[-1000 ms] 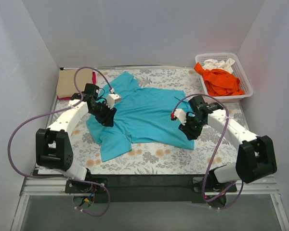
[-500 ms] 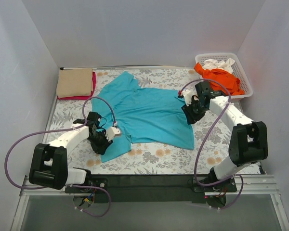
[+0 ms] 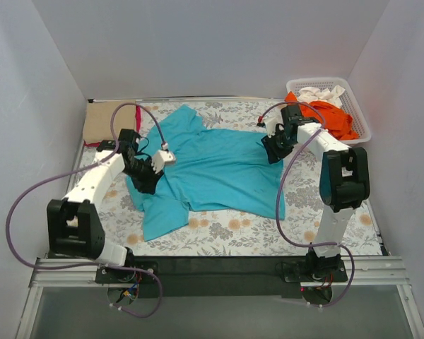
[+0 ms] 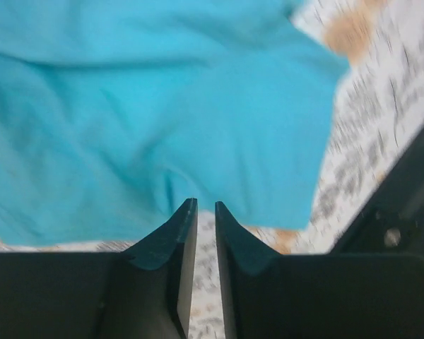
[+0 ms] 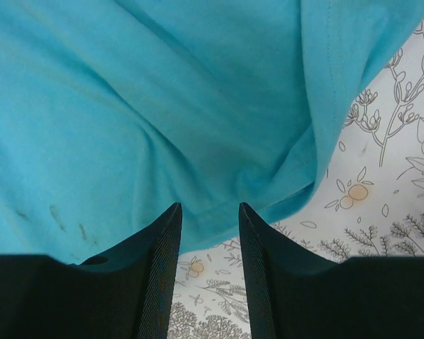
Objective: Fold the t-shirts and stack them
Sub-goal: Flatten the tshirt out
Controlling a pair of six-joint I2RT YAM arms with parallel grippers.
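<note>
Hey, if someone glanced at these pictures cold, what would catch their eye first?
The turquoise t-shirt spread rumpled across the middle of the floral table cloth stands out first, with the left gripper at its left edge and the right gripper at its far right corner. Next comes the orange t-shirt heaped in the white basket at the far right.
</note>
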